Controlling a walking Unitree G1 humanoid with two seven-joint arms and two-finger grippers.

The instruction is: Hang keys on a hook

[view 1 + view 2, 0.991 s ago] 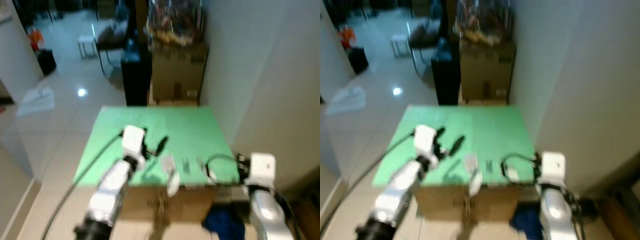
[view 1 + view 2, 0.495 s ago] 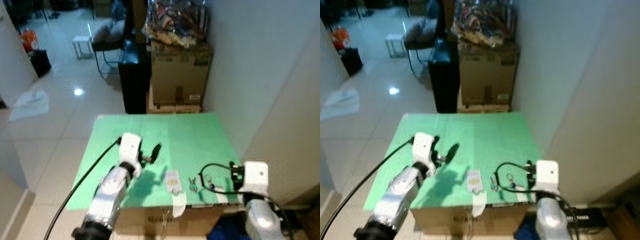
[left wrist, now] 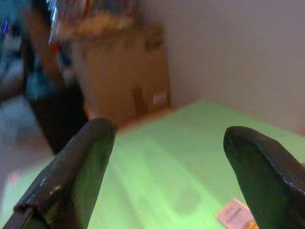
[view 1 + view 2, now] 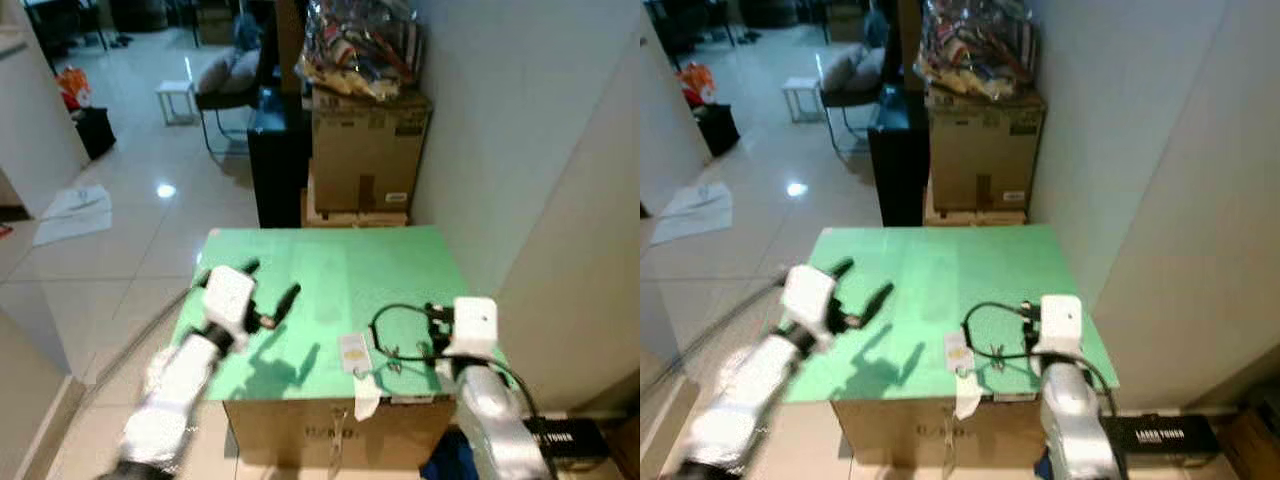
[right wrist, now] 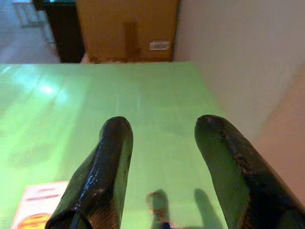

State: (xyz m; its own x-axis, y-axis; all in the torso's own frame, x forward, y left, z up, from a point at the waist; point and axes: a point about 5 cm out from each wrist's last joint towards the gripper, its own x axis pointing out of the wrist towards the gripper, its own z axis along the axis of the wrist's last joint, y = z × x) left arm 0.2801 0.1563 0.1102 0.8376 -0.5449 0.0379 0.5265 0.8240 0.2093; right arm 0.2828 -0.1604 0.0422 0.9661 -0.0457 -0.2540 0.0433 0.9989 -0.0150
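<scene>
1. Small metal keys (image 4: 392,357) lie at the green table (image 4: 330,270)'s near edge, beside a white card tag (image 4: 354,352).
2. Right gripper (image 5: 162,167) hovers well above them, fingers apart; left gripper (image 3: 167,157) is spread too, further left.
3. Light, hard, jangly, probably slippery: pinch the ring.
4. Two bunches, one tag.

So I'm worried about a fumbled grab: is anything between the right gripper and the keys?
Nothing visible is. The right gripper, fingers apart, hovers over the green tabletop with the keys lying well below it. A white card lies beside them, off the path.
</scene>
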